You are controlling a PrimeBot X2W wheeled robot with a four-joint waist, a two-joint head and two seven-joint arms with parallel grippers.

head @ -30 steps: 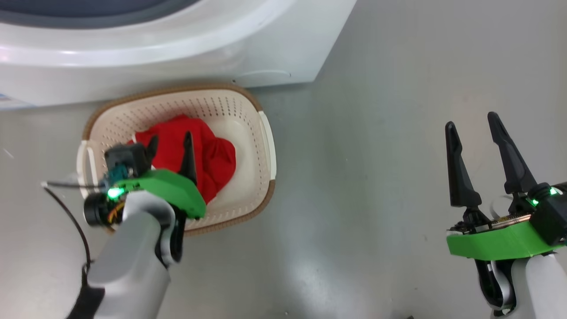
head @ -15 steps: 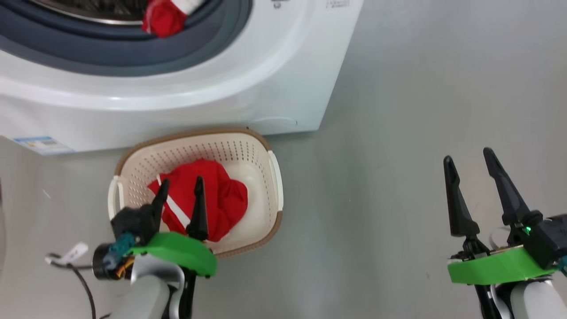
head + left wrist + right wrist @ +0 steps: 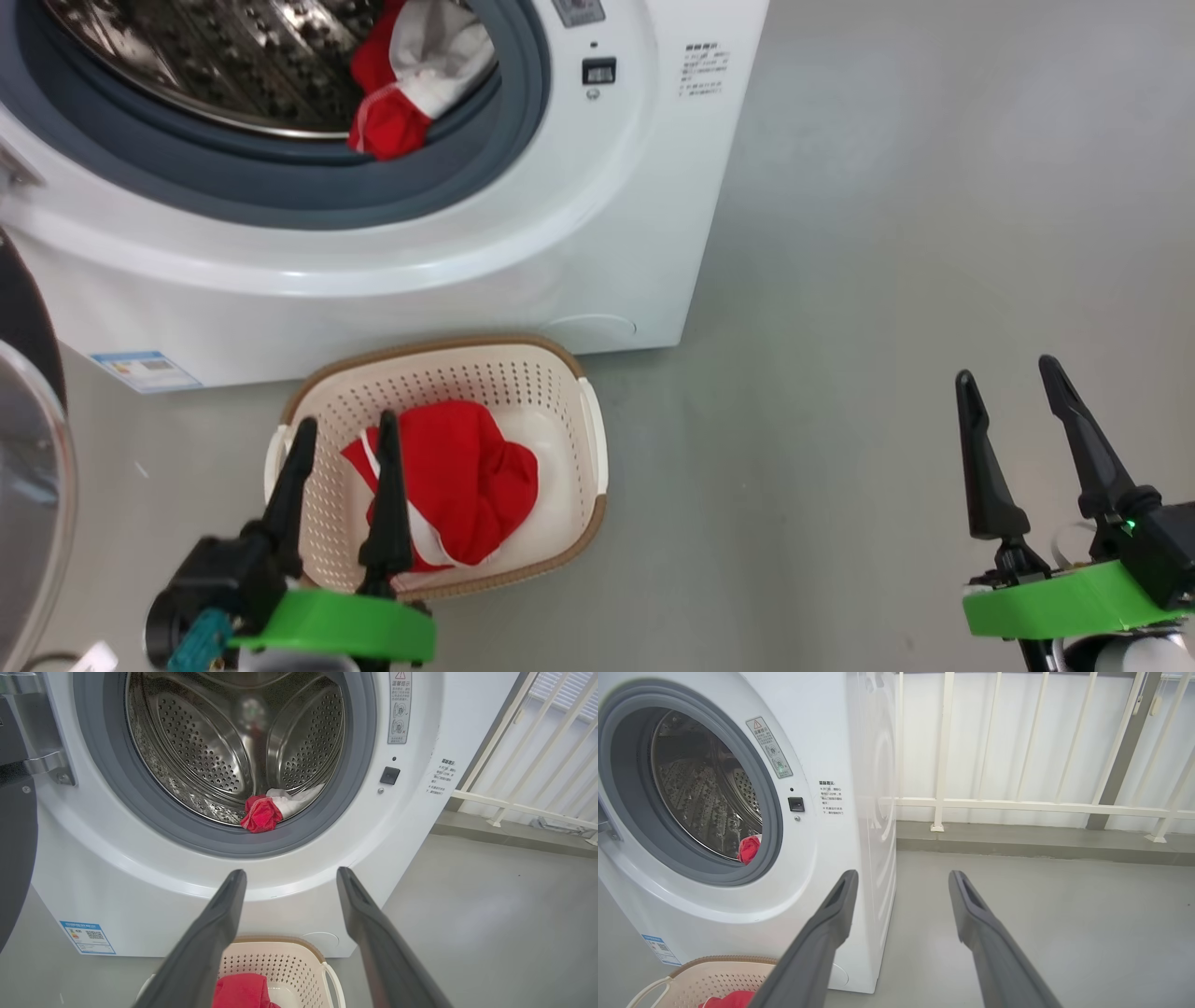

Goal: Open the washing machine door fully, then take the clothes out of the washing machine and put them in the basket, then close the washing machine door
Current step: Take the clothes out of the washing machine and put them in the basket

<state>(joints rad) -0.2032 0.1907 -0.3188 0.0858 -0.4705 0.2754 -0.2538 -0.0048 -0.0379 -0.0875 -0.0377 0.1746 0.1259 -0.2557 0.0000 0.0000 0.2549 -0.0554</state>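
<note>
Sitting on the grey floor (image 3: 840, 280) just in front of the washing machine (image 3: 420, 289), the cream basket (image 3: 592, 439) holds one crumpled red garment (image 3: 476, 485) with a white stripe. The garment is bunched toward the basket's middle and left, and bare bottom shows along the right wall. Up in the machine, the perforated steel drum (image 3: 210, 756) holds a red-and-white garment (image 3: 261, 814). It is heaped at the drum's front lip, low on the right, touching the grey gasket (image 3: 280, 191). The door (image 3: 33, 504) stands swung open at the robot's left, its glass bowl at the head view's left edge. A small blue label (image 3: 145, 371) sits at the machine's lower left corner. The left gripper (image 3: 345, 422) hovers over the basket's near left corner, fingers spread and holding nothing. The right gripper (image 3: 1006, 371) hangs over bare floor well to the right of the basket, its fingers likewise apart and empty.
</note>
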